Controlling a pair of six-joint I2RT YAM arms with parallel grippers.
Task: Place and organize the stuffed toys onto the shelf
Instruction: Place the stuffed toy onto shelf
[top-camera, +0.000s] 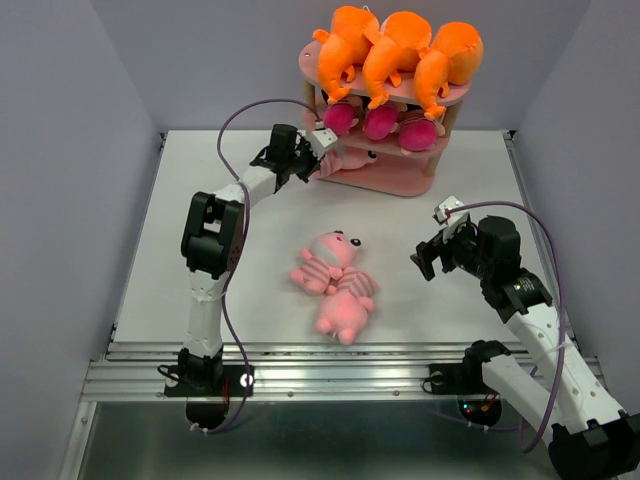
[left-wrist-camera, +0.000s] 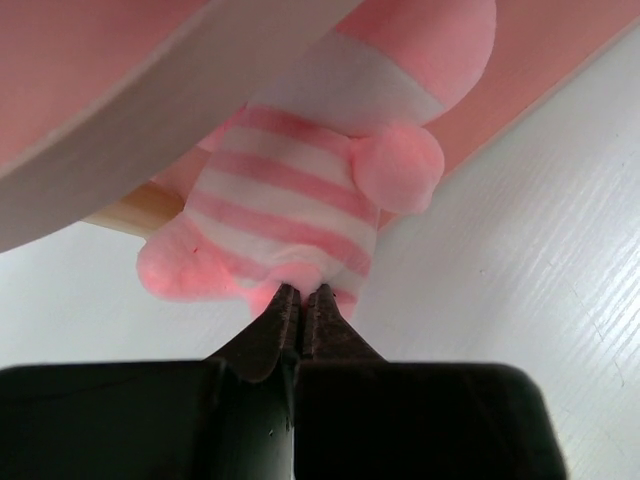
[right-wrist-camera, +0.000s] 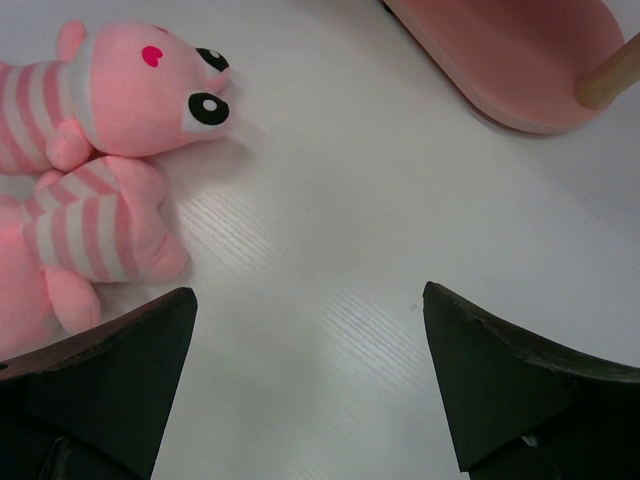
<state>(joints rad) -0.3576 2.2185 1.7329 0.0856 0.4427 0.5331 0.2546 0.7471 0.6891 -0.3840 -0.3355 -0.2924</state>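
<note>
The pink three-tier shelf (top-camera: 405, 182) stands at the back. Three orange monsters (top-camera: 395, 50) lie on its top tier and three magenta dolls (top-camera: 380, 123) on its middle tier. My left gripper (top-camera: 322, 150) is at the shelf's left side, shut on the fabric of a pink striped pig (left-wrist-camera: 290, 200) that sits on the bottom tier, under the middle tier's rim (left-wrist-camera: 150, 110). The closed tips show in the left wrist view (left-wrist-camera: 303, 292). Two more pink striped pigs (top-camera: 325, 262) (top-camera: 346, 305) lie together mid-table. My right gripper (top-camera: 430, 255) is open and empty, right of them, and shows in the right wrist view (right-wrist-camera: 309, 290).
A wooden post (left-wrist-camera: 140, 215) stands just left of the held pig. In the right wrist view the two pigs (right-wrist-camera: 120, 100) lie at the upper left and the shelf's base (right-wrist-camera: 500, 60) at the upper right, with bare white table between. Grey walls enclose the table.
</note>
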